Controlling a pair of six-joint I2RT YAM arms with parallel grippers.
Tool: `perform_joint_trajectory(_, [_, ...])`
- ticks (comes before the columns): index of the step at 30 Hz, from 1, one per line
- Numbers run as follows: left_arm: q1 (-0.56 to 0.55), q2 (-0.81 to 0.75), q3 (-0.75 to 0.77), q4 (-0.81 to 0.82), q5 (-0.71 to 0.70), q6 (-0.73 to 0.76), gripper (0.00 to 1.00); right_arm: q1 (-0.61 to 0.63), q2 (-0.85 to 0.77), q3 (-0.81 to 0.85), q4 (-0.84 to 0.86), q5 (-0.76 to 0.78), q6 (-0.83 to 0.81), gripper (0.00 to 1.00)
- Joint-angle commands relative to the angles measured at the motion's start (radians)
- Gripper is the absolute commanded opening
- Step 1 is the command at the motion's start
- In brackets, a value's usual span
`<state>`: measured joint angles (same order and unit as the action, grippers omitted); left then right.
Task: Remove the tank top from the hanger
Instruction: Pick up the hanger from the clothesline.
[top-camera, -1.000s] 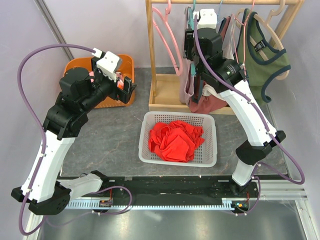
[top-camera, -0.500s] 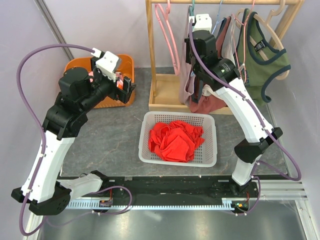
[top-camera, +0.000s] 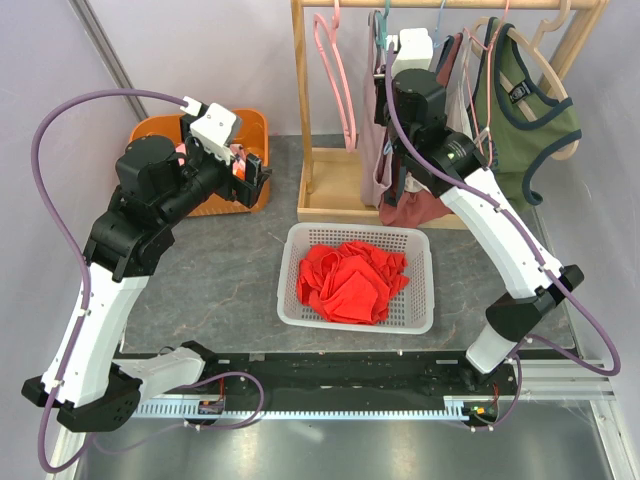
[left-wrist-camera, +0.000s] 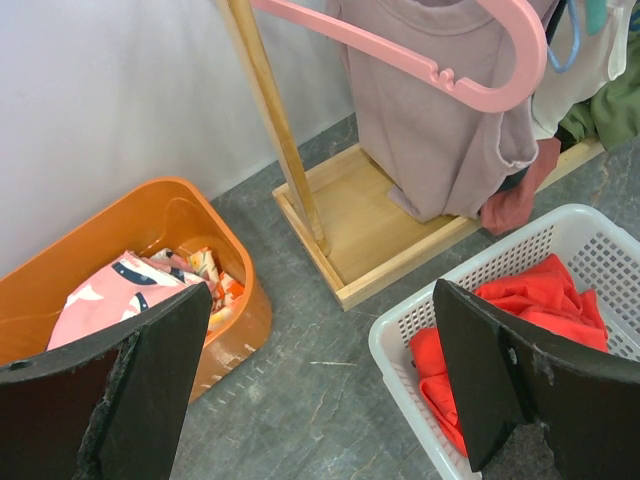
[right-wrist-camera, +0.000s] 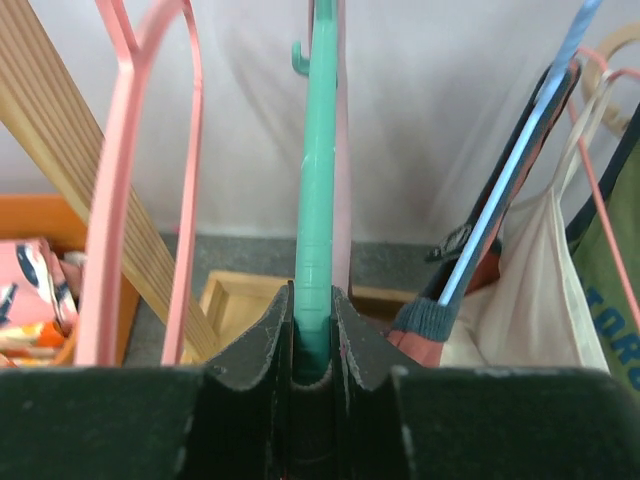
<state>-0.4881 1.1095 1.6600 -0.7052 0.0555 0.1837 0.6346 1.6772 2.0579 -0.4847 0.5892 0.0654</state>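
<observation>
Right arm: raised and stretched far over the white basket (top-camera: 286, 285) to the wooden rack (top-camera: 298, 100). Its pincer (right-wrist-camera: 312, 303) is closed narrow on the teal hanger (right-wrist-camera: 320, 180), which stands edge-on between the fingers. The mauve tank top (top-camera: 373, 145) hangs on the rack just below this pincer.

Left arm: elbow high, forearm pointing right. Its pincer (left-wrist-camera: 322, 335) is spread wide and holds nothing, above the worktop (top-camera: 220, 270) beside the orange tub (top-camera: 150, 135).
</observation>
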Motion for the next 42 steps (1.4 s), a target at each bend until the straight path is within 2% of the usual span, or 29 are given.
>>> perform_joint_trajectory(1, [0.006, -0.02, -0.003, 0.026, 0.007, 0.031, 1.0, 0.0, -0.096, -0.018, 0.25, 0.021, -0.041, 0.0])
perform_joint_trajectory(15, [0.006, -0.028, 0.001, 0.024, 0.004, 0.034, 1.0, -0.001, -0.198, -0.31, 0.503, 0.037, -0.102, 0.0])
perform_joint_trajectory(20, [0.006, -0.031, -0.005, 0.023, 0.0, 0.037, 1.0, -0.001, -0.312, -0.456, 0.626, 0.011, -0.099, 0.0])
perform_joint_trajectory(32, [0.014, -0.027, -0.002, 0.024, 0.01, 0.034, 1.0, 0.0, -0.283, -0.44, 0.784, -0.012, -0.174, 0.0])
perform_joint_trajectory(38, [0.017, -0.033, -0.002, 0.023, 0.0, 0.04, 1.0, 0.0, -0.14, -0.28, 0.669, -0.032, -0.161, 0.0])
perform_joint_trajectory(40, [0.017, -0.039, -0.011, 0.026, -0.006, 0.043, 0.99, 0.002, -0.134, -0.288, 0.649, -0.042, -0.135, 0.0])
perform_joint_trajectory(42, [0.017, -0.039, -0.017, 0.026, -0.008, 0.045, 1.0, 0.004, -0.148, -0.326, 0.698, -0.034, -0.128, 0.0])
